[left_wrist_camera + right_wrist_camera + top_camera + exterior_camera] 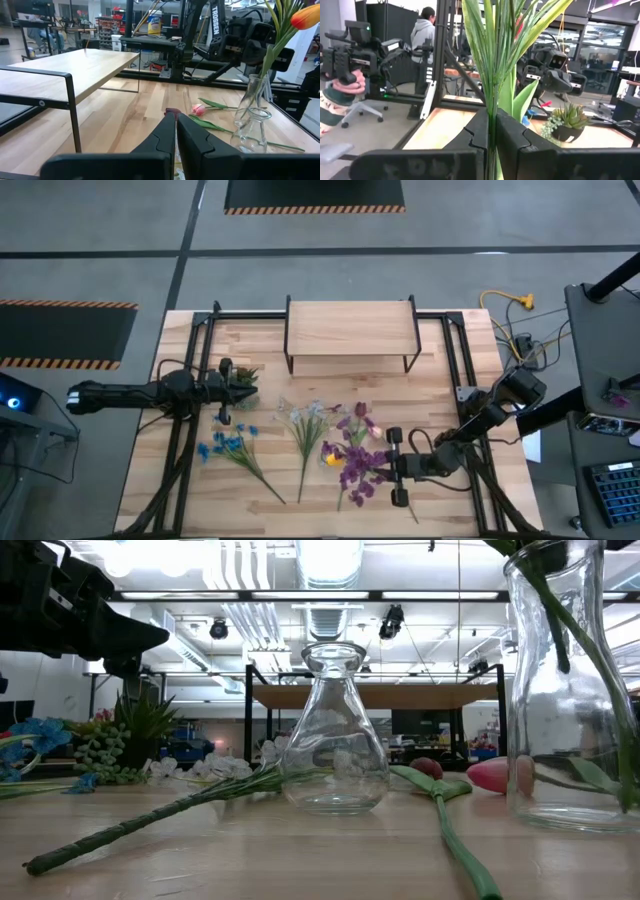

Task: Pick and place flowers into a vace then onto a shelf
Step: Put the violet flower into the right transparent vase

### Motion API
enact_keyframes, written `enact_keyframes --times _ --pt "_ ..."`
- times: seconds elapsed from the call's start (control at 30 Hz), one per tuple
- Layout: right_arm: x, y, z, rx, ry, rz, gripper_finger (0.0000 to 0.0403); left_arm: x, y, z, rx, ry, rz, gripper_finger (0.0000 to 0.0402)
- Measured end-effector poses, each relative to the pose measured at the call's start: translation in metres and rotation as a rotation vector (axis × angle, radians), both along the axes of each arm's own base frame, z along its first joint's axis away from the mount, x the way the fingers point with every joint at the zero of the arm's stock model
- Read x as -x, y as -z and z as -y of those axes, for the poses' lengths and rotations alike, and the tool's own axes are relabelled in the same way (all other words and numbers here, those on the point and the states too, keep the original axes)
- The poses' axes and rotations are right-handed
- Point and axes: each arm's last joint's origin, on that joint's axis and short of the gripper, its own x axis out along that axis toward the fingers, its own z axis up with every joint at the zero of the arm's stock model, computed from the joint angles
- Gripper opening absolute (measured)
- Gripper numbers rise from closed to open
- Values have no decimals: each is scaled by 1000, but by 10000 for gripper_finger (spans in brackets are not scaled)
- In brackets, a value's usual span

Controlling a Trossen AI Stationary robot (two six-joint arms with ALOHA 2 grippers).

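Green flower stem [491, 115] between right tool [490, 135] fingers

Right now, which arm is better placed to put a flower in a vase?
Right. The right fingers grip the stem of the purple flowers; the left fingers are shut beside the potted plant.

potted plant [244, 375], yellow cable [508, 301], keyboard [610, 490]
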Motion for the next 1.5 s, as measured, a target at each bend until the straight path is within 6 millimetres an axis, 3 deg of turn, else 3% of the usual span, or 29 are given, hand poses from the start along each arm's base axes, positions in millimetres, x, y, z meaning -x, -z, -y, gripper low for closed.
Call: enact_keyframes --times 0.6,1.17,1.3,1.5 --pt "6 18 -1 35 -34 -112 13 0 0 0 0 0 0 0" --pt "7 18 -1 6 -35 -120 14 0 0 0 0 1 0 0" --pt "7 17 -1 10 -37 -120 39 0 0 0 0 0 0 0" --pt "8 15 -1 6 -27 -112 111 0 0 0 0 0 0 0"
